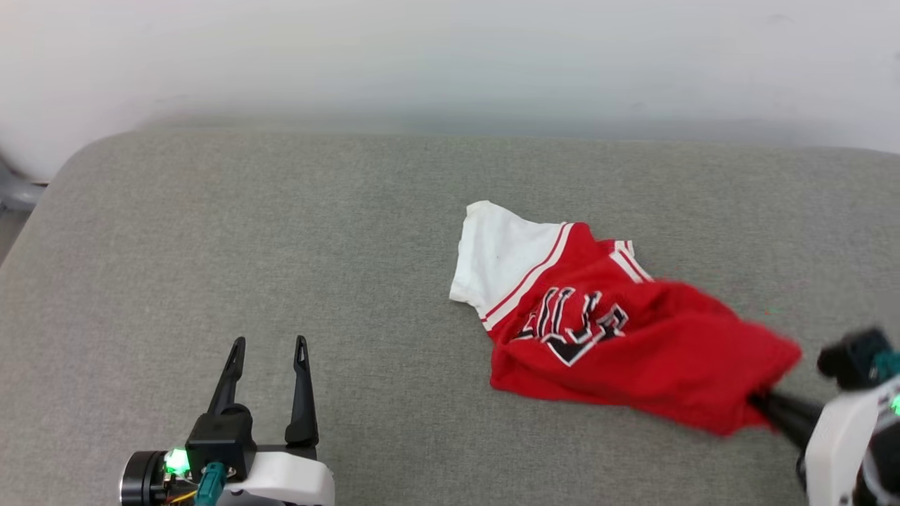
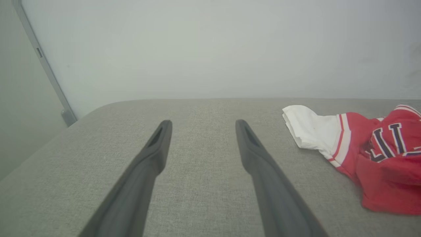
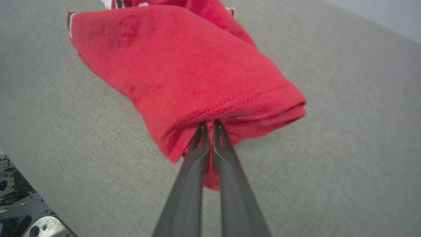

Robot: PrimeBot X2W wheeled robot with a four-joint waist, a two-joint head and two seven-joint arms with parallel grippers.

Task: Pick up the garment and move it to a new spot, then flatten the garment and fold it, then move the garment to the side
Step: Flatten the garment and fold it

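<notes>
The garment (image 1: 633, 351) lies crumpled on the grey padded surface (image 1: 281, 232), right of centre (lettering up). The right end effector (image 3: 208, 124) pinches its red hem; the left end effector (image 1: 270, 341) hovers spread, well apart.

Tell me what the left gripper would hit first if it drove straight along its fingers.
Likely nothing but bare grey cushion, then the pale wall; height is unclear. The garment lies to the right of the left gripper, outside that line.
</notes>
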